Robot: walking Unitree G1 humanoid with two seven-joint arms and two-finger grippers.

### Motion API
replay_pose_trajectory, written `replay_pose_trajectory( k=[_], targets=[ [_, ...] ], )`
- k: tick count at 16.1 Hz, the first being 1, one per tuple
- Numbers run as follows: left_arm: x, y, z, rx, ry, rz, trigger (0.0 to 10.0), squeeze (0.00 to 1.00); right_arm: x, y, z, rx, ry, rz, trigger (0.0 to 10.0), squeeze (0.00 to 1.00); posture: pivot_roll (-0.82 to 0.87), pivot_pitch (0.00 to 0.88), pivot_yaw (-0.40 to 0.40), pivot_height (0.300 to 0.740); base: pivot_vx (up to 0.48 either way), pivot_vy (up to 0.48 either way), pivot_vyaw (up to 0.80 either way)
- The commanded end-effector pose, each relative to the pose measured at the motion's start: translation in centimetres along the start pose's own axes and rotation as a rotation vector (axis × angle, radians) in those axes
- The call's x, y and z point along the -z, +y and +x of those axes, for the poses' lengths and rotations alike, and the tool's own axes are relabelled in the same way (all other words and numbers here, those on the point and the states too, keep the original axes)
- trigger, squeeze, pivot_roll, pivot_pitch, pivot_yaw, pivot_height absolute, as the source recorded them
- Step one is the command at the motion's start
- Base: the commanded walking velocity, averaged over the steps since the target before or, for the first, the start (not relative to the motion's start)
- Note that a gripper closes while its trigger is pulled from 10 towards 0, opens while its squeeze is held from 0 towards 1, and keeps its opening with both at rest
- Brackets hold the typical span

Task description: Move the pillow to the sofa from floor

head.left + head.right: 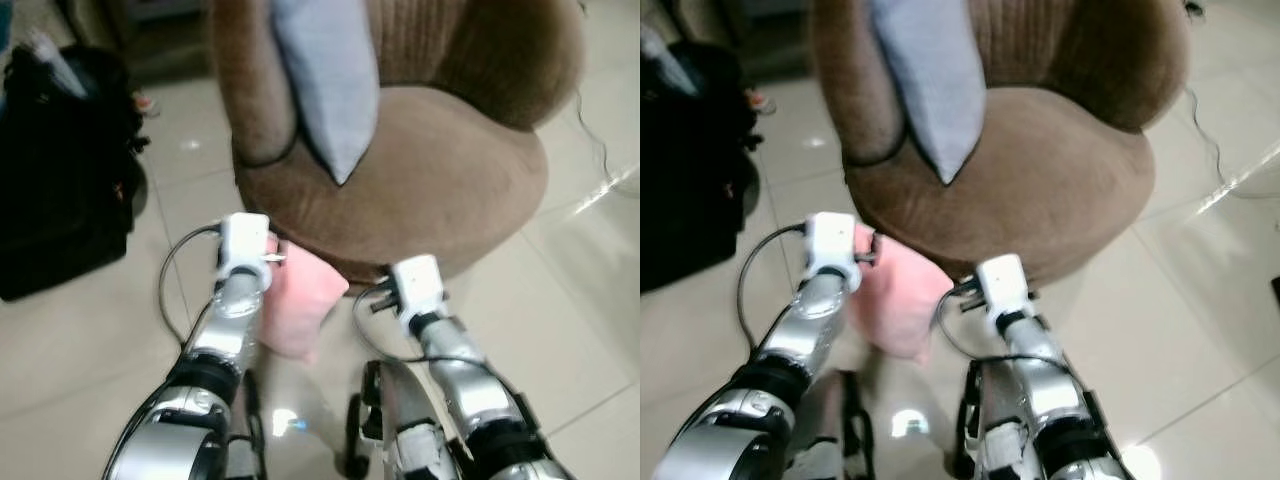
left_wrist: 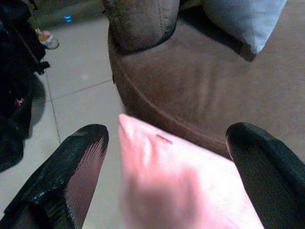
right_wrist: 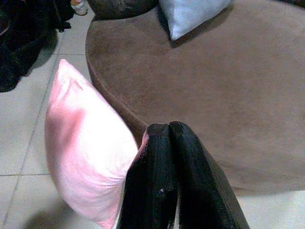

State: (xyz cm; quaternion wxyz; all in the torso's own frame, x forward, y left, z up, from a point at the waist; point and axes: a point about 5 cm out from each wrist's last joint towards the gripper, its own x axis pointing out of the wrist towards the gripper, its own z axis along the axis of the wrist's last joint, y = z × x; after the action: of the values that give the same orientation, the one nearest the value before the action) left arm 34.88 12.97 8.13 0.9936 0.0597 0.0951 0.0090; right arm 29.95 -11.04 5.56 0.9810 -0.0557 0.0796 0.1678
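— Crowding the brown sofa (image 1: 440, 170), what do you see?
— A grey cushion (image 1: 330, 80) leaning on its plush round seat; a black bag (image 1: 60, 180) well off beside it on glossy tile floor (image 1: 80, 350).
— And the pink pillow (image 1: 295, 305)?
— Against the sofa's base. My left jaws (image 2: 167, 157) gape around it; my right jaws (image 3: 169, 176) are pressed together, clear of it.

Matt cloth pillow (image 1: 298, 305) (glossy floor (image 1: 560, 300))

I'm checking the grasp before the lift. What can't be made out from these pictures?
- Left gripper: head views, wrist housing hides the fingers.
- Pink pillow: lower edge, head views, behind the left arm.
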Motion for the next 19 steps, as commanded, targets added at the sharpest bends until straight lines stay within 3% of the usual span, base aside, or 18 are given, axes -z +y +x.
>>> replay_pose_trajectory(
  k=[1,17,19],
  targets=[
    [1.34,0.89,-0.39,-0.029,0.043,-0.002,10.0,0.0,0.51,0.77,-0.2,-0.02,0.02,0.009,10.0,0.0,-0.04,0.237,-0.067,0.633,0.0,0.0,0.71],
    [1.47,0.61,-0.57,0.016,0.038,0.033,10.0,0.0,0.72,1.06,-0.33,-0.019,0.028,0.028,10.0,0.0,-0.05,0.243,-0.058,0.633,0.0,0.0,0.03],
    [1.59,0.46,-0.63,0.026,0.046,0.023,10.0,0.0,0.81,1.18,-0.4,-0.02,0.03,0.03,10.0,0.0,-0.05,0.248,-0.058,0.633,-0.48,0.0,0.0]
  ],
)
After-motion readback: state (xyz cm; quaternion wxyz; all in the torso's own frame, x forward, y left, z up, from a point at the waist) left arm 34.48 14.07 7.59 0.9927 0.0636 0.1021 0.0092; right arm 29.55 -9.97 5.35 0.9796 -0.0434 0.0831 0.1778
